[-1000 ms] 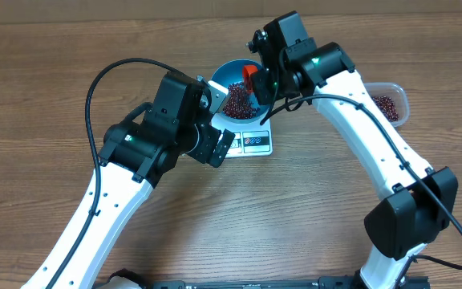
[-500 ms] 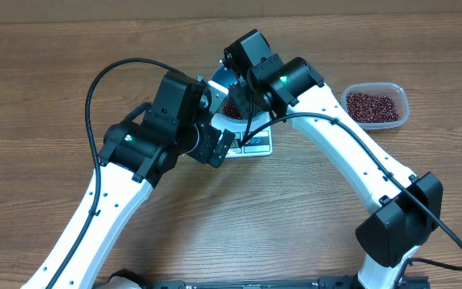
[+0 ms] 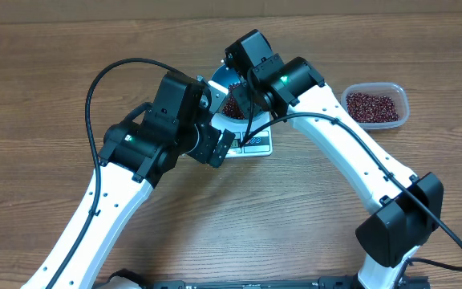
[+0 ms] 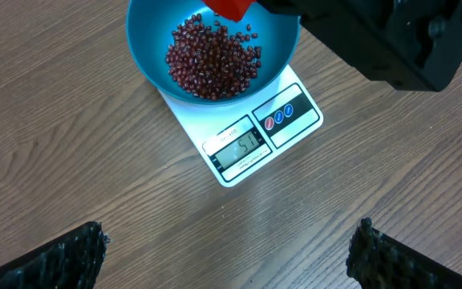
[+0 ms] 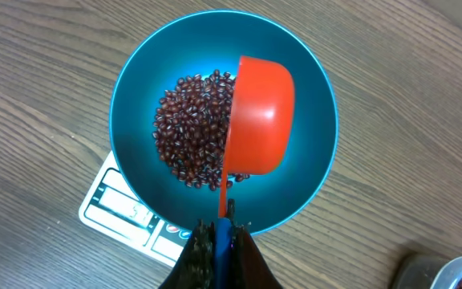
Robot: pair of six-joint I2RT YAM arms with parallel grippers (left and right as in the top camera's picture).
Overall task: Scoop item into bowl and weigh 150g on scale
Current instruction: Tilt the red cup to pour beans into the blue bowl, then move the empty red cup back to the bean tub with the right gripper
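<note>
A: What is taking up most of the overhead view?

B: The wooden table [image 3: 46,72] is filling it, with both white arms reaching toward the upper middle of the frame.

A: And where the arms are meeting?

B: The white scale [image 4: 239,148] is lying flat there. The blue bowl [image 5: 299,193] is sitting on its far half, and the display strip is showing at the near edge. A clear tub [image 3: 404,101] holding more beans is standing well apart at the right edge.

A: How are the grippers standing?

B: The left gripper [image 4: 229,261] is hanging above the table at the left edge of the scale, with its jaws spread wide and nothing between them. The right gripper [image 5: 219,241] is hovering over the bowl, with its jaws pressed together and pinching the thin handle of an orange-red scoop [image 5: 259,116].

A: And the scoop itself?

B: It is tipping sideways inside the bowl's rim.

A: And the beans?

B: The dark red-brown beans [image 5: 191,132] are lying in a loose heap on the bowl's floor, left of the scoop.
</note>
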